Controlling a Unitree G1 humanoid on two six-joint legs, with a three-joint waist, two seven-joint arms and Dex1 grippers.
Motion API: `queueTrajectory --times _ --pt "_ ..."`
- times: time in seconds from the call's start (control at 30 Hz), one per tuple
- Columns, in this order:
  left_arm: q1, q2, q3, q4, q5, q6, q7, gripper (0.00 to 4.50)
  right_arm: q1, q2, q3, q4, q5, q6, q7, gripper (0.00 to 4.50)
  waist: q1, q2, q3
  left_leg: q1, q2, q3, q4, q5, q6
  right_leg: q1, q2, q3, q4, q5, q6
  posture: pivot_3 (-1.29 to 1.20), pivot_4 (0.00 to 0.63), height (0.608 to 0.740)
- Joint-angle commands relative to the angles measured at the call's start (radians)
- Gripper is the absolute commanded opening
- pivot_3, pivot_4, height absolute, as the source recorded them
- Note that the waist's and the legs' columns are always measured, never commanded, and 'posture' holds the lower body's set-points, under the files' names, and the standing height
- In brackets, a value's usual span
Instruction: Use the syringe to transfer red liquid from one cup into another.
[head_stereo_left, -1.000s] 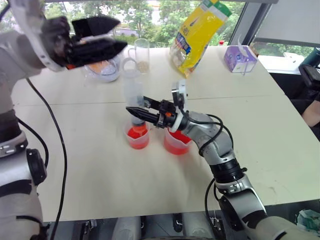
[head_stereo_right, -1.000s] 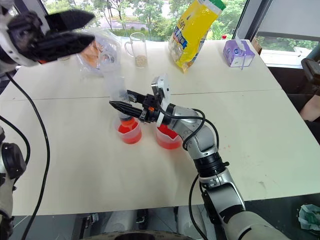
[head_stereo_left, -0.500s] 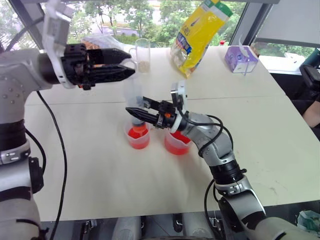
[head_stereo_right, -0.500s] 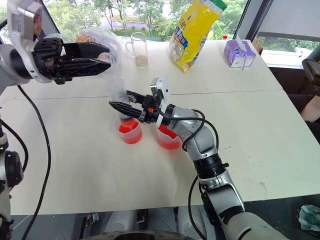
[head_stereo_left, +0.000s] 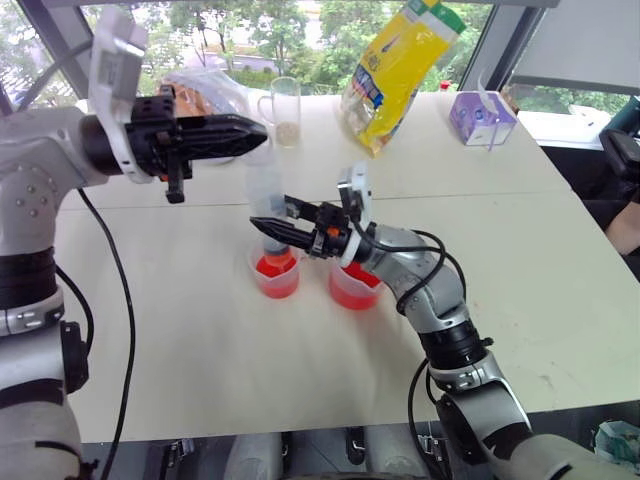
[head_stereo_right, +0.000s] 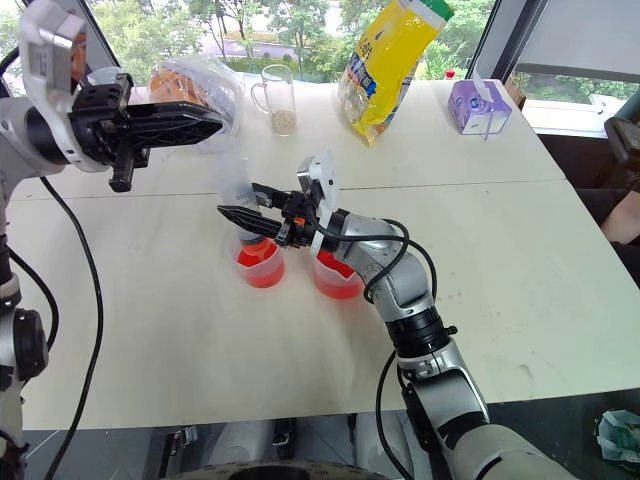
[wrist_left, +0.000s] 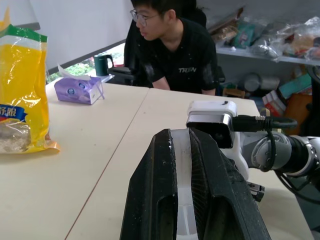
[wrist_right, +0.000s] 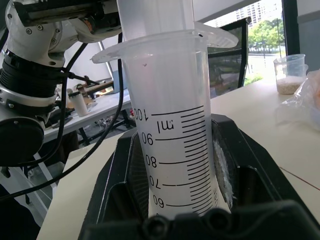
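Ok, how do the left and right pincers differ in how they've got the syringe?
The left pincer grips the syringe by its white plunger at the top; the right pincer grips the clear barrel lower down. The left pincer reaches in from the robot's left, higher over the table; the right pincer comes from the right, just above the cup that holds the tip. Both are shut on the upright syringe.

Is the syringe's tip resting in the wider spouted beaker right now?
No, the syringe stands tip-down in the smaller cup, beside the spouted beaker.
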Motion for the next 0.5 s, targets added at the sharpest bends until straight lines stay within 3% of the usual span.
queueTrajectory --times 0.03,0.5 --pt "0.039 0.007 -0.052 -0.054 0.015 -0.001 -0.032 0.07 -0.057 0.021 -0.052 -0.107 0.037 -0.021 -0.031 1.39 0.0 0.0 0.0 0.0 0.0 0.0 0.0 0.0 0.0 0.0 0.0 0.0 0.0 0.0 0.0 0.0 0.15 0.74" --pt "0.136 -0.005 -0.103 -0.128 0.044 -0.035 -0.033 0.07 -0.11 0.006 -0.111 -0.151 0.056 0.007 -0.077 1.39 0.0 0.0 0.0 0.0 0.0 0.0 0.0 0.0 0.0 0.0 0.0 0.0 0.0 0.0 0.0 0.0 0.15 0.74"
